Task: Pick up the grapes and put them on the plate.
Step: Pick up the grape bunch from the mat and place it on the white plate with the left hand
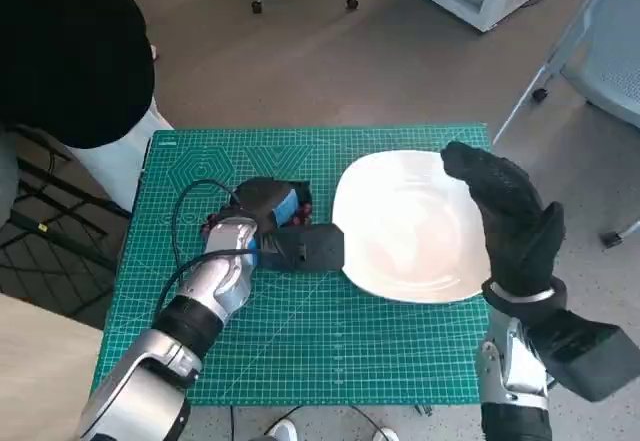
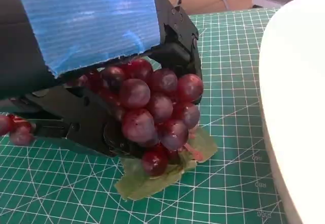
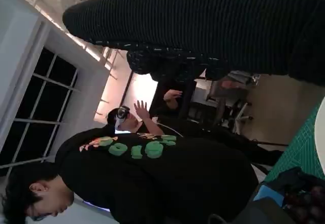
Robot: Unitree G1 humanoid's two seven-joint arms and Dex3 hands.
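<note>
One green mat (image 1: 300,341) covers the table — plate (image 1: 410,226) on it. Left hand (image 1: 265,211) grips the grapes (image 2: 152,112) (beside the plate); right hand (image 1: 510,211) hovers spread, empty.

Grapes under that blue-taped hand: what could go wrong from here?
1. The left hand covers the grapes, but its fingers may not hold the whole bunch; loose grapes could drop when it lifts.
2. The plate lies close beside; the bunch could bump its rim.
3. The right hand hovers over the plate's far side and might block the drop.
</note>
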